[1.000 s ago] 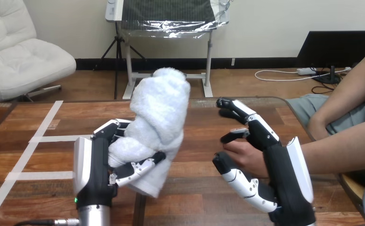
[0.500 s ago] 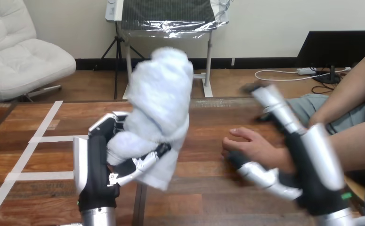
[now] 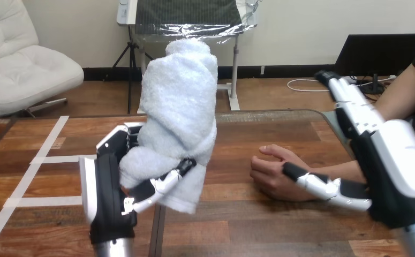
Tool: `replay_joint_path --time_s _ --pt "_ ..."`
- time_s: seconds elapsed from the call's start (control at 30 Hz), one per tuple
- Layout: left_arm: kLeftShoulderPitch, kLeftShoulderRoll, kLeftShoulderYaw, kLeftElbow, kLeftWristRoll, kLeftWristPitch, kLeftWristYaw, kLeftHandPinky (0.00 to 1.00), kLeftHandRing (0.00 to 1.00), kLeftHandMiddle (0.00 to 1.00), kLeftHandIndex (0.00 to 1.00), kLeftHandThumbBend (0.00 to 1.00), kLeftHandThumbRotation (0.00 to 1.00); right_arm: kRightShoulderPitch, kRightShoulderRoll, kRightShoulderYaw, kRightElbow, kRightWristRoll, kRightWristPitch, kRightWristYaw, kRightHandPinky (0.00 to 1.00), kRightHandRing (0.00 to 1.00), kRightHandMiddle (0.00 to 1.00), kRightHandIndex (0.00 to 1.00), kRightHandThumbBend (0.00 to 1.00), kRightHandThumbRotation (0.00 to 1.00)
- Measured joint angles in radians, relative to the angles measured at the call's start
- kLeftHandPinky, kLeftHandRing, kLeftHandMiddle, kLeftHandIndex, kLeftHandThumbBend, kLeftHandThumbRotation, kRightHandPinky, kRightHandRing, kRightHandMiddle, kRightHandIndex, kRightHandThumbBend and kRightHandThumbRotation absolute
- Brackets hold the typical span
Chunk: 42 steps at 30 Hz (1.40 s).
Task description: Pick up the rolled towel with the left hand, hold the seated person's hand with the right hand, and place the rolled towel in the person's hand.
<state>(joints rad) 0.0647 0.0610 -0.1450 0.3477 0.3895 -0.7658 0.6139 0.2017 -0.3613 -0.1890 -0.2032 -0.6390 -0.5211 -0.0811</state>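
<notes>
We grip the rolled towel (image 3: pixel 181 112) upright in our left robot hand (image 3: pixel 108 198), clear of the worktop (image 3: pixel 248 230) for handover; our right robot hand (image 3: pixel 387 160), fingers straight, flanks the person's hand (image 3: pixel 272 174), likely to steady it.

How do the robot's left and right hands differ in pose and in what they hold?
The left hand has fingers curled round the upright rolled towel; the right hand holds nothing, fingers straight. The left hand is apart from the person's hand; the right hand's thumb is held above it. Both are black and white.
</notes>
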Motion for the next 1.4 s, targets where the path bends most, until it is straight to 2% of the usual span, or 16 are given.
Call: replay_joint_path --time_s 0.33,0.53,0.67,0.9,0.97,1.13,1.3,1.4 --pt "0.051 -0.031 0.002 -0.009 0.007 -0.007 -0.011 0.38 0.38 0.43 0.5 0.65 0.0 0.001 -0.056 -0.021 -0.081 -0.084 0.164 0.078 1.0 1.0 1.0 1.0 0.71 0.62" --pt "0.069 -0.04 0.005 -0.009 -0.002 -0.012 -0.03 0.38 0.38 0.43 0.5 0.64 0.0 0.001 -0.087 -0.023 -0.125 -0.124 0.253 0.143 1.0 1.0 1.0 1.0 0.71 0.54" --pt "0.076 -0.044 0.006 -0.009 -0.014 -0.024 -0.045 0.37 0.38 0.44 0.5 0.64 0.0 0.001 -0.108 -0.023 -0.151 -0.146 0.303 0.193 1.0 1.0 1.0 1.0 0.75 0.5" --pt "0.079 -0.051 0.009 -0.01 -0.025 -0.041 -0.063 0.37 0.39 0.44 0.5 0.63 0.0 0.0 -0.16 -0.023 -0.205 -0.184 0.405 0.331 1.0 1.0 1.0 0.96 0.8 0.43" --pt "0.08 -0.054 0.01 -0.01 -0.029 -0.044 -0.068 0.37 0.39 0.44 0.5 0.63 0.0 0.0 -0.172 -0.023 -0.218 -0.188 0.433 0.37 1.0 1.0 1.0 0.93 0.84 0.37" --pt "0.084 -0.062 0.012 -0.012 -0.041 -0.049 -0.085 0.37 0.39 0.44 0.5 0.63 0.0 -0.005 -0.198 -0.022 -0.239 -0.195 0.495 0.461 1.0 1.0 0.99 0.89 0.88 0.31" --pt "0.088 -0.069 0.014 -0.019 -0.047 -0.049 -0.102 0.37 0.39 0.44 0.5 0.63 0.0 -0.016 -0.22 -0.018 -0.253 -0.2 0.545 0.543 1.0 0.99 0.94 0.84 0.93 0.24" --pt "0.091 -0.073 0.016 -0.027 -0.048 -0.049 -0.111 0.37 0.39 0.44 0.5 0.63 0.0 -0.024 -0.238 -0.013 -0.256 -0.2 0.556 0.581 0.94 0.95 0.9 0.82 0.94 0.2"
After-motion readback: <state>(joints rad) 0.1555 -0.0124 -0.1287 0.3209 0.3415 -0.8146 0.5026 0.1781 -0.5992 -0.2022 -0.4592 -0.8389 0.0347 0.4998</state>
